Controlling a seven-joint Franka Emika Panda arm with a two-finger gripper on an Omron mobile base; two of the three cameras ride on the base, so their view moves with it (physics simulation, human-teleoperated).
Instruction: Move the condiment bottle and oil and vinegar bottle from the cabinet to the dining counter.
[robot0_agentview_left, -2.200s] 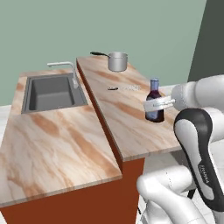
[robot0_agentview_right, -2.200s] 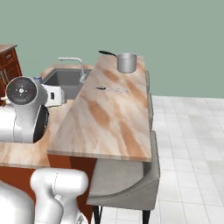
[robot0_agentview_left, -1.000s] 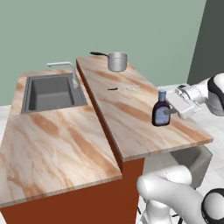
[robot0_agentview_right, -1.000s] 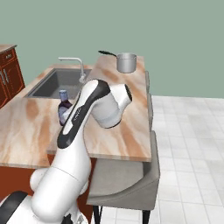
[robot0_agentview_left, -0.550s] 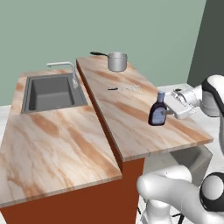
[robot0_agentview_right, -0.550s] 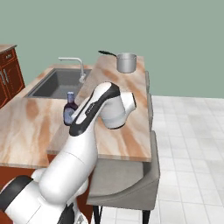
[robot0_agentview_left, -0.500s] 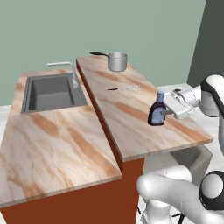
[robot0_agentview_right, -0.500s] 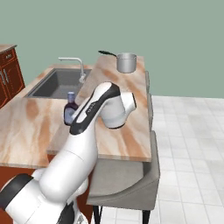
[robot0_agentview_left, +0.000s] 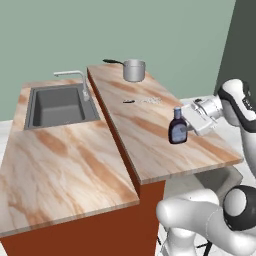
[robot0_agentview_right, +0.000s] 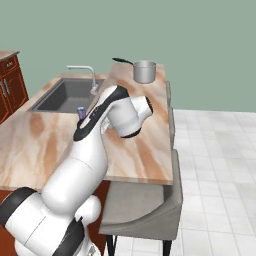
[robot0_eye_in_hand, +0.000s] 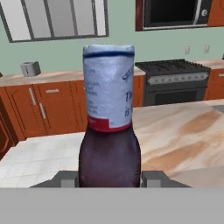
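Note:
The condiment bottle (robot0_agentview_left: 178, 128), dark brown with a blue cap and pale label, is held upright above the dining counter, its base clear of the marble. My gripper (robot0_agentview_left: 188, 125) reaches in from the right and is shut on it. Seen from the hand, the condiment bottle (robot0_eye_in_hand: 109, 131) sits between both fingertips (robot0_eye_in_hand: 151, 178). From the right base, just its blue cap (robot0_agentview_right: 81, 110) peeks out behind my arm over the dining counter (robot0_agentview_right: 150, 145). The oil and vinegar bottle is out of view.
A steel pot (robot0_agentview_left: 134, 70) stands at the counter's far end, with a small dark utensil (robot0_agentview_left: 129, 101) nearer. The grey sink (robot0_agentview_left: 59, 105) with its faucet (robot0_agentview_left: 75, 75) lies on the lower slab to the left. A grey stool (robot0_agentview_right: 145, 200) is tucked under the counter's right edge.
The bottle and gripper have shifted slightly left and down toward the counter; over the last half second they hardly move.

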